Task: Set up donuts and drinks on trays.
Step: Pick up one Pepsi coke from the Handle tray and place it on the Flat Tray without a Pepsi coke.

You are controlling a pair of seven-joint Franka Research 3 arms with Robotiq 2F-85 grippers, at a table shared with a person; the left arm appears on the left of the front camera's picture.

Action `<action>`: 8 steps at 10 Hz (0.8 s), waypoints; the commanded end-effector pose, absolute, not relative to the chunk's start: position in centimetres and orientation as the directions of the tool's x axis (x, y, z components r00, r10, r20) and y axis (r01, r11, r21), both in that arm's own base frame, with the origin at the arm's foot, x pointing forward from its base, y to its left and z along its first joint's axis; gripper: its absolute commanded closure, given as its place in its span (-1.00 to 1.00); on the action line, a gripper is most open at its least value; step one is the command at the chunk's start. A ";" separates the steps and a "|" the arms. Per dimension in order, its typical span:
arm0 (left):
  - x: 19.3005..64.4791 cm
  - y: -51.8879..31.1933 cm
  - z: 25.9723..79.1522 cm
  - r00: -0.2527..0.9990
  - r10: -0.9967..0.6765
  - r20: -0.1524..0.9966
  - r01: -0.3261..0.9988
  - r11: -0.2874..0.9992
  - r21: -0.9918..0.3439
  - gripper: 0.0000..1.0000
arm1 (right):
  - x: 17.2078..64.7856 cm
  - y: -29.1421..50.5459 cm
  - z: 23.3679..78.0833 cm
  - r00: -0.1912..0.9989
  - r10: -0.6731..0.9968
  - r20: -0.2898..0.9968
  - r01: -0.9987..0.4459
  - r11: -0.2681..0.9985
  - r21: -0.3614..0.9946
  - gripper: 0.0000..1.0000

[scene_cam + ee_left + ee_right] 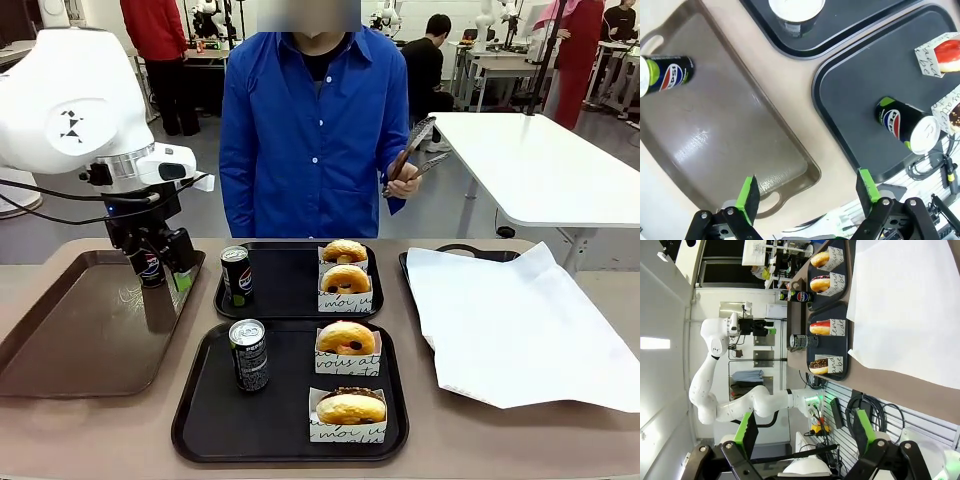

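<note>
Two black trays lie mid-table, the far tray (290, 300) and the near tray (200, 400). Each carries two sleeved donuts (345, 280) (346, 340) and one upright drink can (236, 275) (249, 354). A third can (149, 268) stands on the long brown tray (70, 330), partly behind my left gripper (168, 272). In the left wrist view that gripper (807, 192) is open and bare above the brown tray's (715, 135) near end, apart from the can (665, 75). My right gripper (805, 432) is open and bare, off beside the table.
A tray covered with white paper (520, 320) takes up the table's right side. A person in a blue shirt stands at the far edge holding tongs (410, 155) raised in one hand. The brown tray's inside is bare apart from its can.
</note>
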State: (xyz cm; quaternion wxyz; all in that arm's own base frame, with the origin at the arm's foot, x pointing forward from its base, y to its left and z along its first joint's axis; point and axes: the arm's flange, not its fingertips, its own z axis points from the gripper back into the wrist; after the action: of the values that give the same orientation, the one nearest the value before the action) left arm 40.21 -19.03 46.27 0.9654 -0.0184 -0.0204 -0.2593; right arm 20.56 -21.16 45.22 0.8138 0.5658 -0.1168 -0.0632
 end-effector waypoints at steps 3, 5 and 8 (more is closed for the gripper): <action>40.3 -19.5 46.5 0.861 -0.506 0.053 0.508 0.861 -0.024 -1.00 | 20.5 -21.2 45.2 0.962 -0.235 0.138 -0.053 0.336 0.940 -1.00; 40.1 -13.0 53.0 0.918 -0.320 0.236 0.374 0.896 -0.239 -1.00 | 20.5 -21.2 45.2 0.962 -0.235 0.138 -0.053 0.336 0.940 -1.00; 42.3 -2.3 53.9 0.979 -0.007 0.201 0.132 0.778 -0.615 -1.00 | 20.5 -21.2 45.2 0.962 -0.235 0.138 -0.053 0.336 0.940 -1.00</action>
State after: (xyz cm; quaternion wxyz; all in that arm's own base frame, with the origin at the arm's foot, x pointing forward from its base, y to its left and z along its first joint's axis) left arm 41.26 -3.61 55.68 0.9539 -0.2753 -0.0988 -0.0670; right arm 20.53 -21.19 45.21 0.8136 0.5659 -0.1172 -0.0637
